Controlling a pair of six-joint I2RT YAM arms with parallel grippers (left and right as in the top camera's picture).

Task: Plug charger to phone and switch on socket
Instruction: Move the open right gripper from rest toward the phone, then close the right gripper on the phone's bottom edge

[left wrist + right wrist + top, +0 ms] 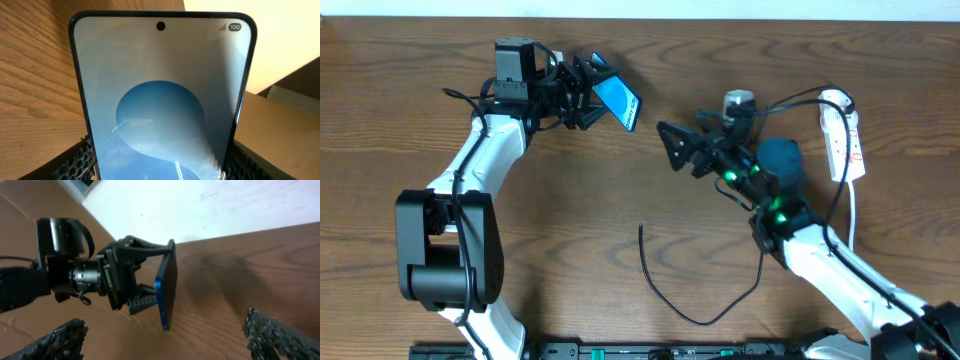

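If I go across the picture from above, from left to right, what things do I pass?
left gripper → phone, held in it → right gripper, open → socket

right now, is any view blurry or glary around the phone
Left wrist: the black-framed blue-screened phone is sharp, its right side shaded, background top right washed out. Right wrist: soft shadow on the brown wooden table beside the phone; fingertips of the right pincer blur. Overhead: evenly lit, sharp.
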